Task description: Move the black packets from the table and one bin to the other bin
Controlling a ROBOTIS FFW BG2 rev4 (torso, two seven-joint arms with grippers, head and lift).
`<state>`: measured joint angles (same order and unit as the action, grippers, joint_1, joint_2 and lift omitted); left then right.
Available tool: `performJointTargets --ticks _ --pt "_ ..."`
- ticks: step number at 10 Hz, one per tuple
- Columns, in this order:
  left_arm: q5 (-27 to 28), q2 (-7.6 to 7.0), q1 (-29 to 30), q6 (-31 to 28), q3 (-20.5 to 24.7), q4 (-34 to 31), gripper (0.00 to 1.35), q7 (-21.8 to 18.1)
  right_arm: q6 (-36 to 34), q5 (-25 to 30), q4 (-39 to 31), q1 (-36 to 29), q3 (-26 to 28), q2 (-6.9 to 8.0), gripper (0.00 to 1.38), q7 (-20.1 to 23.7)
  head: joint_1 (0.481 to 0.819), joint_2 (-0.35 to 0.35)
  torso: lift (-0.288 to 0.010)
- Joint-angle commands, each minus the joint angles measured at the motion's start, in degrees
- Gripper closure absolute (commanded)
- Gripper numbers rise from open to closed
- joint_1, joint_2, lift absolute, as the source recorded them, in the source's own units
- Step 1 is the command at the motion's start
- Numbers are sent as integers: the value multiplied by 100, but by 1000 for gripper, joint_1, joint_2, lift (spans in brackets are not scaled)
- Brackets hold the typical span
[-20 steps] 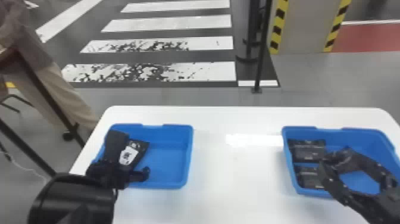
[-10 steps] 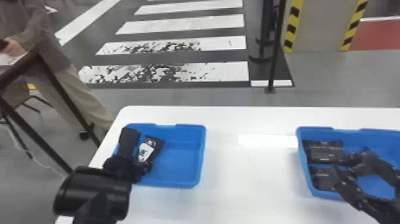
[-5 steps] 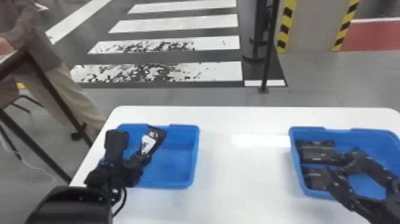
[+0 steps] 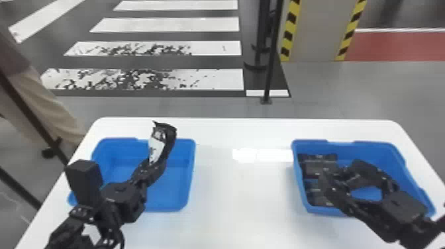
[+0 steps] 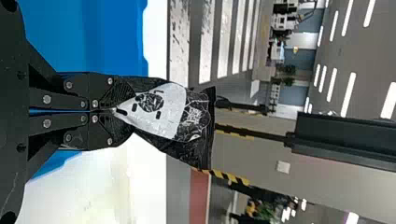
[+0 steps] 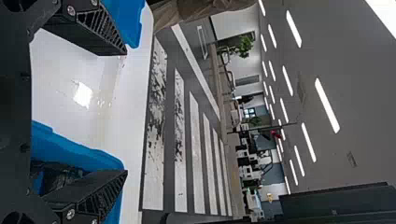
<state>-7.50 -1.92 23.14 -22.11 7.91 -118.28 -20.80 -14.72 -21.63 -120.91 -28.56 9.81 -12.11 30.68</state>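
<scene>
At the near edge of the white table (image 4: 248, 205), both arms reach over blue bins. Right gripper (image 4: 335, 178): at the right bin (image 4: 390, 146), jaws wide, nothing between them. Black packets (image 4: 318, 195) lie along that bin's left wall, one nearer, one farther back, partly behind the gripper. Left gripper (image 4: 155, 165): over the left bin (image 4: 191, 165), jaws pinched on one end of a black packet with white label (image 4: 157, 147); its free end points away from the robot, across the bin's far rim in head view. Beyond the table: black post (image 4: 272, 56), crosswalk stripes (image 4: 215, 79), pillar with yellow-black edging (image 4: 318, 33), red floor strip (image 4: 397, 46).
</scene>
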Motion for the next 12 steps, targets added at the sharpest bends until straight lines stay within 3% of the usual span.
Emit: performJointTargets --ticks 1,3,7,11,12 --pt "-164 16 203 298 -208 8 1208 -74 -496 -168 -431 156 -101 -54 121 -1 695 20 -110" --pt "-176 -46 160 411 -677 8 1208 -100 -1087 -659 -502 859 -615 -213 116 149 695 20 -110" --pt "-576 -213 -65 580 -1374 8 1208 -206 -1860 -887 -66 2139 -1518 -406 116 316 695 37 -110" --pt "-884 -353 -233 692 -1876 8 1208 -258 -1706 -945 848 3053 -2455 -555 122 316 695 50 -110" --pt "-896 -353 -233 706 -1888 8 1208 -258 -1593 -865 1003 3193 -2569 -564 177 307 695 47 -110"
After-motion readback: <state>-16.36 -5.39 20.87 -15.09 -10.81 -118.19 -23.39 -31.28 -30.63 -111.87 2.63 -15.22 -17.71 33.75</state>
